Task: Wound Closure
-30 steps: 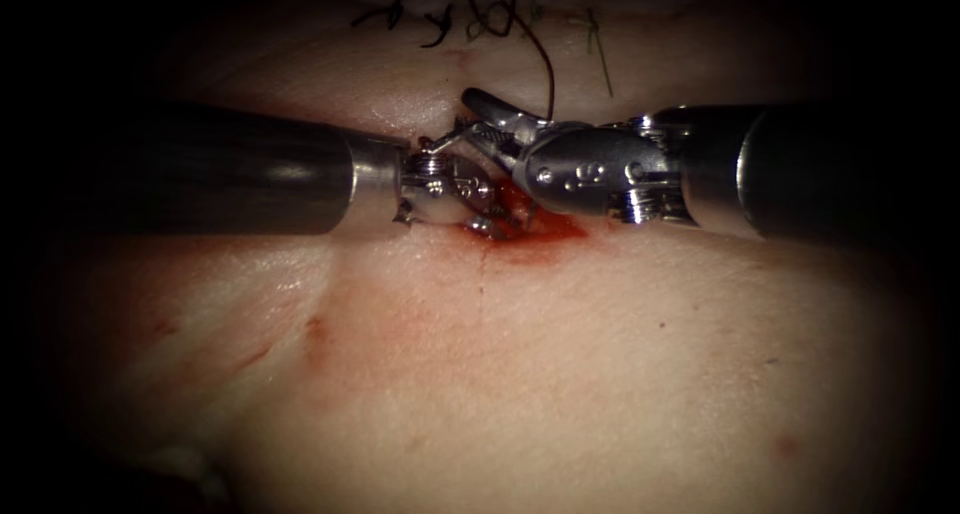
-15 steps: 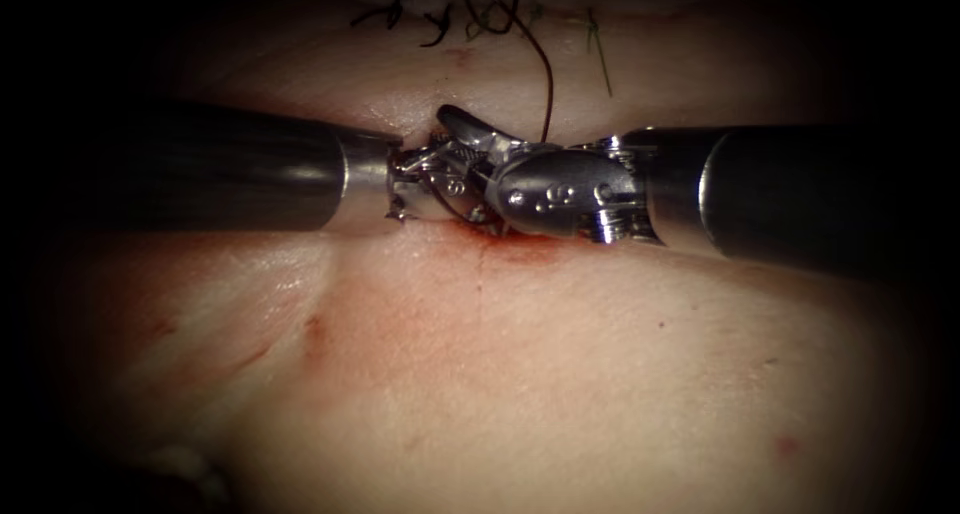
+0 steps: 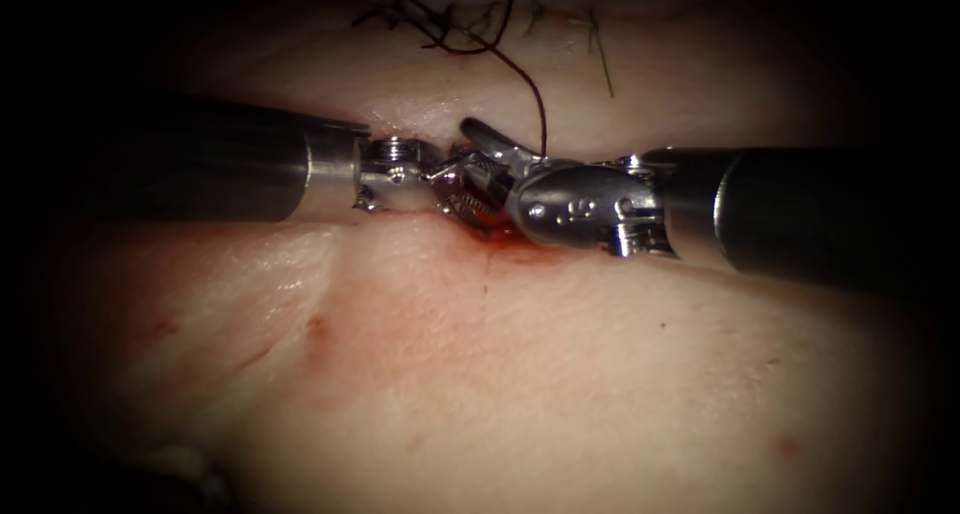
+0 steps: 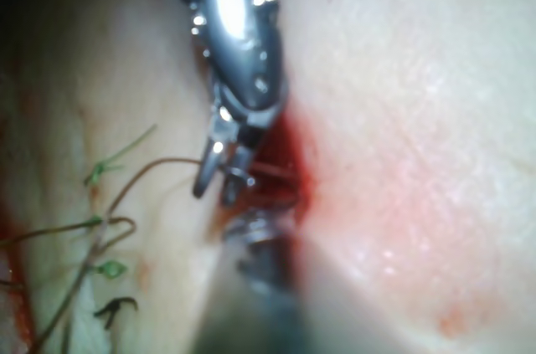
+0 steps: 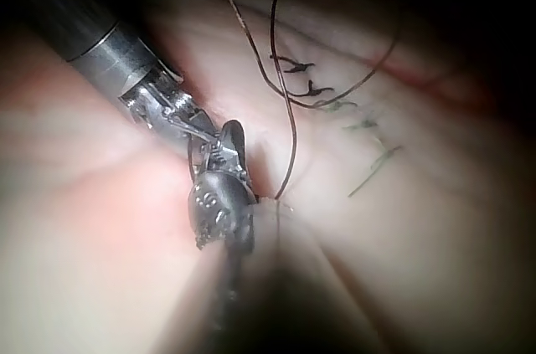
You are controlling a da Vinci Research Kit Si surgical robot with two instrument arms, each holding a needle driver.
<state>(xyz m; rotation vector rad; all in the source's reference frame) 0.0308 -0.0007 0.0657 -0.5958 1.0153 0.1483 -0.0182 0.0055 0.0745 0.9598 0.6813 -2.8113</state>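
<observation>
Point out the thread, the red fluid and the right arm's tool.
thread (image 3: pixel 540 109), endoscope view: on the dark strand's curve above the tools.
red fluid (image 3: pixel 525 252), endoscope view: on the pool at the cut.
right arm's tool (image 3: pixel 585 206), endoscope view: on its metal wrist body.

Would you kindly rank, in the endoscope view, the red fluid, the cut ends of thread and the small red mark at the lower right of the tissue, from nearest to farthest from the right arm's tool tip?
1. red fluid, just below the right tool, at the cut.
2. cut ends of thread, above, right of the cut.
3. red mark, far lower right of the tissue.
</observation>
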